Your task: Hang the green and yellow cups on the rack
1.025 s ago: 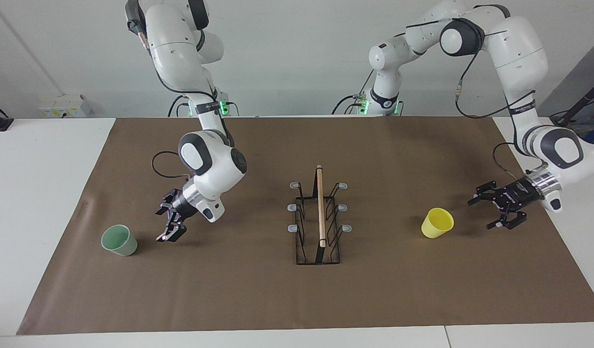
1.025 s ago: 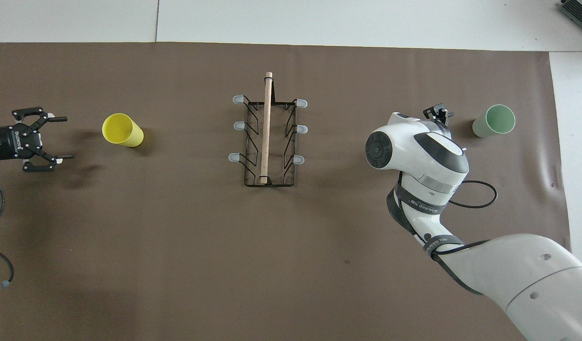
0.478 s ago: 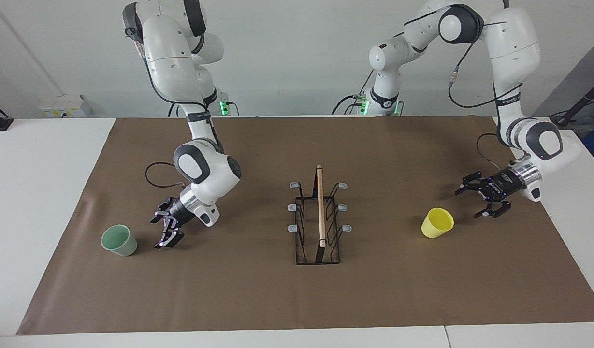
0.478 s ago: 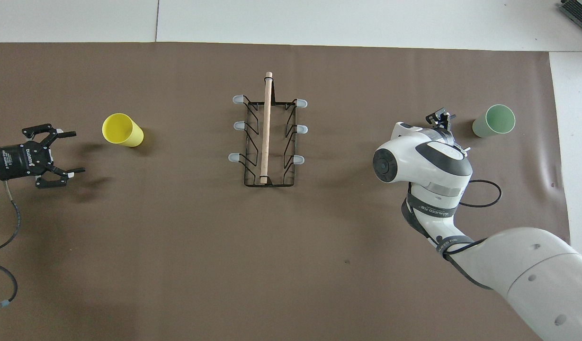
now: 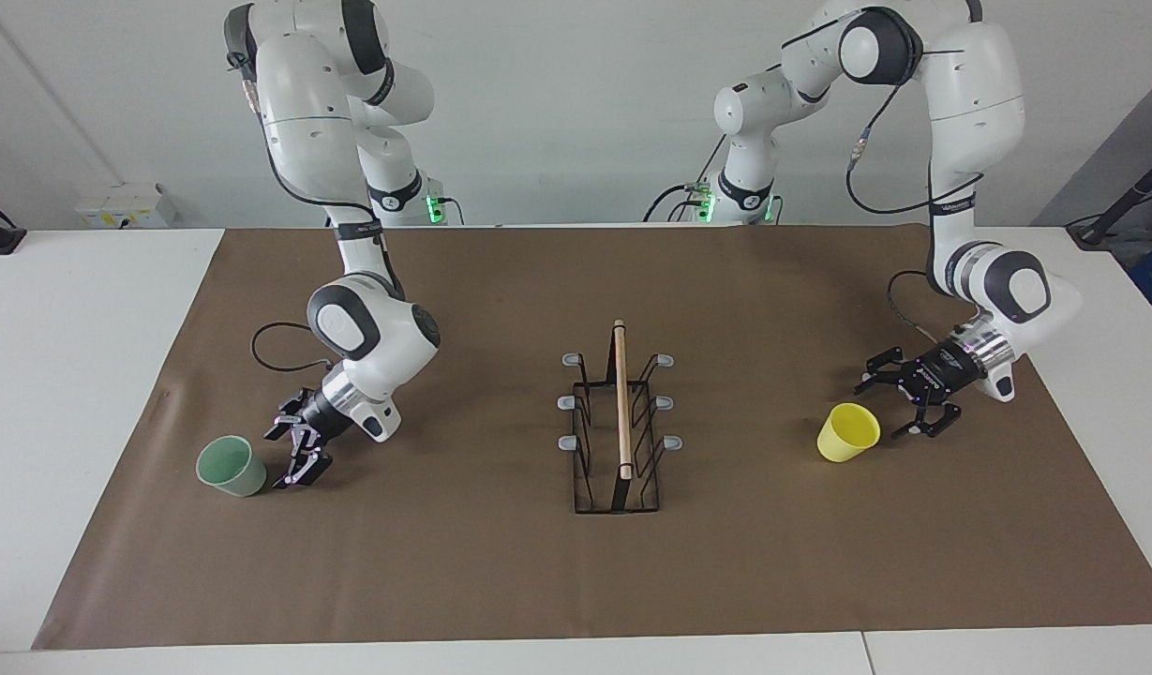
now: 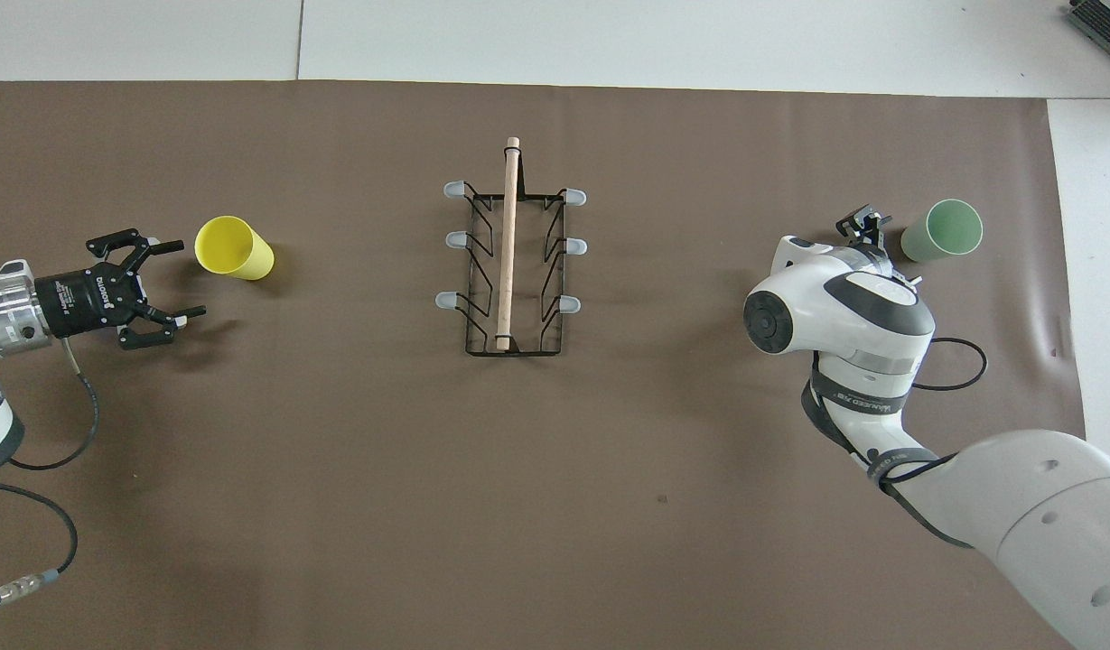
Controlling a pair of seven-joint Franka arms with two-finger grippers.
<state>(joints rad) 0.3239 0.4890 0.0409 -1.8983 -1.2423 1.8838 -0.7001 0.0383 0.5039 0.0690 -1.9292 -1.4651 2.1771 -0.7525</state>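
Observation:
The pale green cup point(image 5: 231, 466) point(image 6: 943, 231) stands mouth up on the brown mat toward the right arm's end of the table. My right gripper point(image 5: 290, 459) point(image 6: 866, 224) hangs low right beside it, open and holding nothing. The yellow cup point(image 5: 849, 432) point(image 6: 233, 248) stands mouth up toward the left arm's end. Close beside that cup my left gripper point(image 5: 883, 408) point(image 6: 180, 278) is open and not touching it. Midway between the cups is the black wire rack point(image 5: 619, 422) point(image 6: 509, 253) with its wooden rod on top; its grey-tipped prongs carry nothing.
A brown mat point(image 5: 501, 562) covers most of the white table point(image 5: 69, 375). A black cable loop point(image 5: 266, 342) hangs from the right arm's wrist, above the mat.
Both grippers have closed in on their cups, the right toward the green one and the left toward the yellow one. Cups and rack have not moved.

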